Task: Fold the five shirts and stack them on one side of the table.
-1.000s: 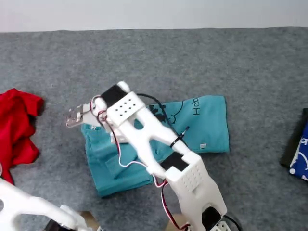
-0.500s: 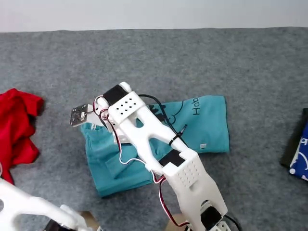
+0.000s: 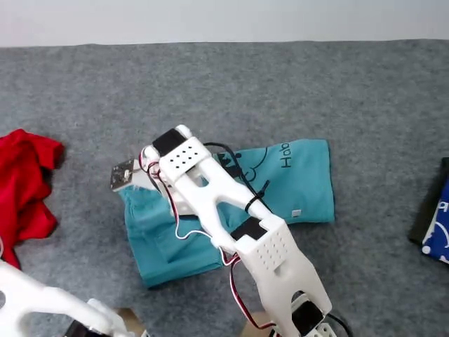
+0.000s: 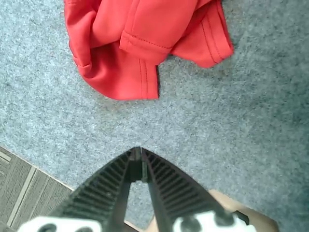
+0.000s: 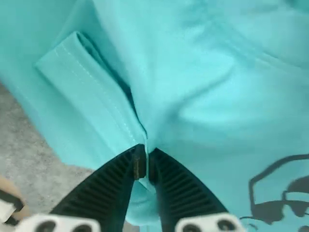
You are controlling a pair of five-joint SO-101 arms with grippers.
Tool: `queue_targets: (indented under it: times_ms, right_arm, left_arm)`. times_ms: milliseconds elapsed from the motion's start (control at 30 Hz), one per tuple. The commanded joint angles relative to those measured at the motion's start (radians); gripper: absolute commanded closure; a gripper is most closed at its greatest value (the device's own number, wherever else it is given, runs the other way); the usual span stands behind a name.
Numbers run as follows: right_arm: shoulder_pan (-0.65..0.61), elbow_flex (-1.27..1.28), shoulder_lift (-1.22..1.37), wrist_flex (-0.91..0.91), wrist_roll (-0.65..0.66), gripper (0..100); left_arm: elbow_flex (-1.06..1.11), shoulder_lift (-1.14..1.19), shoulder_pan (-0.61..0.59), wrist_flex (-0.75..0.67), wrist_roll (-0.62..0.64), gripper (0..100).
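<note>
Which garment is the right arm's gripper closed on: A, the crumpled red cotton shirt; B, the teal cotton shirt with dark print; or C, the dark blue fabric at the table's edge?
B: in the right wrist view the right gripper is pinched shut on a fold of the teal cotton shirt with dark print, while the crumpled red cotton shirt lies in front of the left gripper.

Crumpled shirt (image 3: 28, 184) lies left of the flattened shirt (image 3: 303, 184).
</note>
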Motion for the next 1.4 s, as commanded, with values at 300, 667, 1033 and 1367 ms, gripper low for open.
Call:
queue_targets:
  times_ms: [300, 667, 1033, 1367]
  right_arm:
    - [-0.082, 0.278, -0.400, 0.044, -0.011, 98.8]
    - [-0.104, 0.287, -0.386, 0.042, -0.092, 90.8]
    - [-0.105, 0.350, -0.387, 0.044, -0.140, 91.1]
    - [-0.101, 0.394, -0.377, 0.030, -0.147, 85.7]
  left_arm:
    - [-0.010, -0.026, 0.002, -0.037, -0.005, 100]
    - [-0.010, -0.026, 0.002, -0.035, -0.005, 100]
    - [-0.010, -0.026, 0.002, -0.058, -0.006, 100]
    - [-0.012, -0.026, 0.002, -0.064, -0.006, 100]
